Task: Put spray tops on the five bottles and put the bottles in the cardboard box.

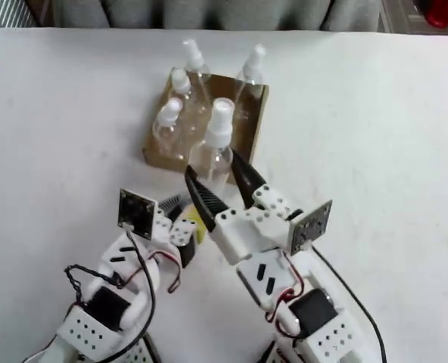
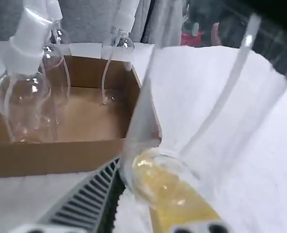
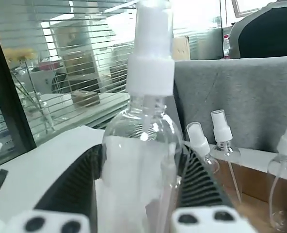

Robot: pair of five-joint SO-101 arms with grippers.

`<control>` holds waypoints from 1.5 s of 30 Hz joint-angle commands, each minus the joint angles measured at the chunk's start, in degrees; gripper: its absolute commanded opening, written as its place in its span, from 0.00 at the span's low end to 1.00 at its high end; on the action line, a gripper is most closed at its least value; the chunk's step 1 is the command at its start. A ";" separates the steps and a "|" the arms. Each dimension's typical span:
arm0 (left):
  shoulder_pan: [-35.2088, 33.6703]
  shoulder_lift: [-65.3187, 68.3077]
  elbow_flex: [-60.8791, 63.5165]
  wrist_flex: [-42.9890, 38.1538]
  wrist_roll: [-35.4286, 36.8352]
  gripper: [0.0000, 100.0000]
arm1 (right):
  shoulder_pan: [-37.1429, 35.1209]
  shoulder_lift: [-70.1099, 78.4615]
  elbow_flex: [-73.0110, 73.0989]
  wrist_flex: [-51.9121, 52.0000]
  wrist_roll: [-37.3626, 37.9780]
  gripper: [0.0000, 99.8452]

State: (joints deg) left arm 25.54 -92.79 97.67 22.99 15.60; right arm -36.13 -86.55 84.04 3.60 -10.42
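Observation:
A clear bottle (image 1: 213, 155) with a white spray top (image 1: 222, 113) is held up at the near edge of the cardboard box (image 1: 160, 155). My right gripper (image 1: 210, 162) is shut on its body, one black finger on each side; the right wrist view shows the bottle (image 3: 141, 145) between those fingers (image 3: 80, 189). My left gripper (image 1: 185, 217) sits lower and nearer, not holding the bottle. Several other bottles (image 1: 169, 121) with spray tops stand in the box (image 2: 61, 155).
The white table (image 1: 375, 151) stretches out to either side of the box. A grey cloth-covered edge (image 1: 209, 11) runs along the back. Both arms' bodies crowd the near middle of the table.

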 commanded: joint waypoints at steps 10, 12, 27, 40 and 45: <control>0.92 -0.84 -0.35 -1.58 -0.26 0.07 | -0.75 36.97 -8.00 -31.60 -0.53 0.02; 0.66 -0.84 -0.35 -1.58 -0.26 0.07 | -1.71 42.77 -9.76 -33.01 -0.62 0.02; -0.57 -0.84 -0.26 -1.49 -0.35 0.07 | -2.59 42.77 -3.25 -37.32 -0.35 0.02; -0.13 -0.84 -0.26 -1.32 -0.62 0.07 | -1.54 51.21 -17.49 -36.35 -2.64 0.02; -0.13 -0.84 -0.26 -0.70 -0.62 0.07 | -1.89 59.12 -17.76 -42.51 -2.64 0.02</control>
State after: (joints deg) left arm 25.71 -92.79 97.67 22.81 15.69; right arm -37.71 -29.85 69.54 -35.52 -12.62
